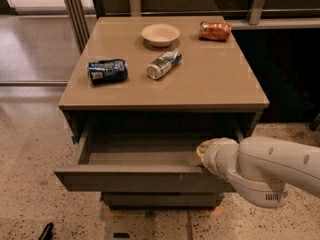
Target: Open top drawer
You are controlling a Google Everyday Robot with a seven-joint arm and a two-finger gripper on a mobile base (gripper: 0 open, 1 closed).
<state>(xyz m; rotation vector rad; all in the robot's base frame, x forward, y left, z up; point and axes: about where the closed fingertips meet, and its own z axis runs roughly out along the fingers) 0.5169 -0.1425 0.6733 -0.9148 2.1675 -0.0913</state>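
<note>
The top drawer (130, 179) of the grey-brown cabinet stands pulled out toward me, its front at the lower middle of the camera view. Its shallow grey tray (140, 151) shows and looks empty. My white arm comes in from the right, and its gripper (205, 151) sits at the right end of the drawer, at the top edge of the front. The fingers show at the left end of the hand.
On the cabinet top (220, 84) lie a blue crushed can (107, 71), a silver can on its side (164, 64), a pale bowl (160, 34) and a red can (214, 30). A lower drawer front (160, 200) shows beneath. Speckled floor lies around; a dark wall stands at right.
</note>
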